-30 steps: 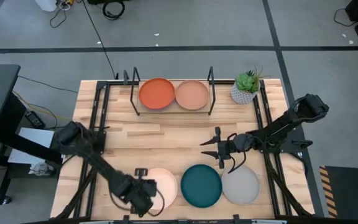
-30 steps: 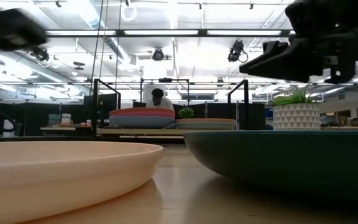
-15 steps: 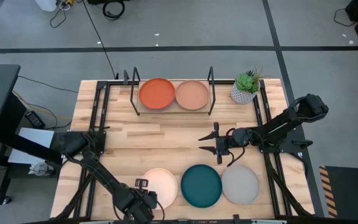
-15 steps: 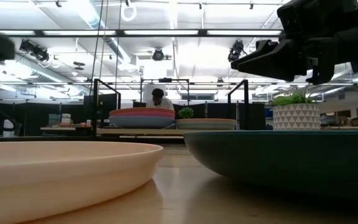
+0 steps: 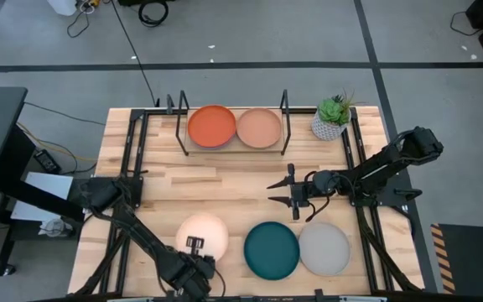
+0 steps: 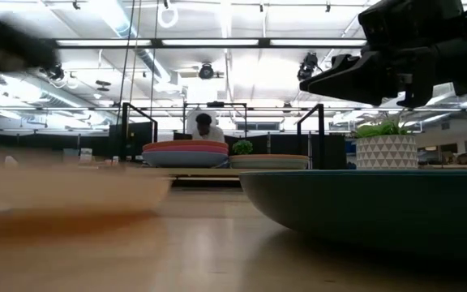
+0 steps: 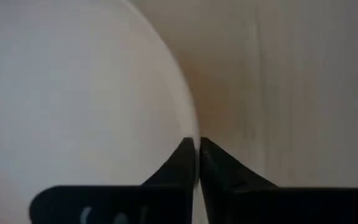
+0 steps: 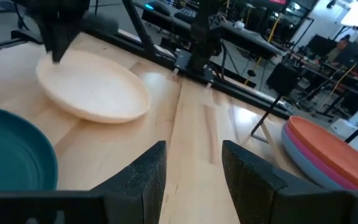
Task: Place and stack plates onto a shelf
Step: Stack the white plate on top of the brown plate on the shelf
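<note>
Since a moment ago, the cream plate (image 5: pixel 201 236) has tipped up beside the dark teal plate (image 5: pixel 271 249), its rim pinched by the closed left gripper (image 5: pixel 193 266) for carrying to the shelf (image 5: pixel 233 148), while the right gripper (image 5: pixel 293 195) waits open above the counter (image 5: pixel 216 189).

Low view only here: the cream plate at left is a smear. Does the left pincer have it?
Observer: Yes. The left wrist view shows the left pincer shut on the cream plate at its rim.
Operator: Plate flat?
Observer: No. In the right wrist view it looks tipped, with the gripped edge raised.
Operator: Right pincer?
Observer: The right pincer is open and empty, over bare table just beyond the teal plate.
</note>
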You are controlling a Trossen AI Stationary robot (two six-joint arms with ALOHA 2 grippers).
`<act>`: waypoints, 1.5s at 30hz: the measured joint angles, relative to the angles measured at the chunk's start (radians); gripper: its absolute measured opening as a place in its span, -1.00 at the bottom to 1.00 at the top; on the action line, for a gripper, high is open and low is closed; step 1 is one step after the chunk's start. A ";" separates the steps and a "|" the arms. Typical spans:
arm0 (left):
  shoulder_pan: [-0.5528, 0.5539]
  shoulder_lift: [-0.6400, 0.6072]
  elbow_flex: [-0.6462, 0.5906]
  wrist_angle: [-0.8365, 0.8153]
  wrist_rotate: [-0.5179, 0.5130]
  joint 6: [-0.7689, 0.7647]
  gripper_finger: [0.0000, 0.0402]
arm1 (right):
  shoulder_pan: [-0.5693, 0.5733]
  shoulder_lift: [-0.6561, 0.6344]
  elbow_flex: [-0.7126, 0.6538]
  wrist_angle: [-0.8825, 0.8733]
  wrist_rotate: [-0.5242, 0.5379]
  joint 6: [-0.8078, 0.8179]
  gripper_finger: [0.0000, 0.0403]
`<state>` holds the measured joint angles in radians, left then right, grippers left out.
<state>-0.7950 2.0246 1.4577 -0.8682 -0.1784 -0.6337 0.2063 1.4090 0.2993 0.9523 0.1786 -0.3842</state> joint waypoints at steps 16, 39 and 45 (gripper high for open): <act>0.374 -0.170 0.107 -0.088 -0.547 0.269 -0.93 | 0.043 0.023 0.000 -0.049 -0.043 0.189 -0.20; 1.014 -0.144 0.107 0.451 0.157 0.960 -0.93 | 0.339 0.057 0.000 -0.159 0.377 0.342 -0.20; 1.059 -0.075 0.106 0.426 0.147 0.985 -0.93 | 0.403 0.057 -0.001 -0.175 0.465 0.366 -0.20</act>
<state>0.2636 1.9494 1.5635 -0.4427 -0.0311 0.3510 0.6097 1.4662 0.2981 0.7769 0.6436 -0.0181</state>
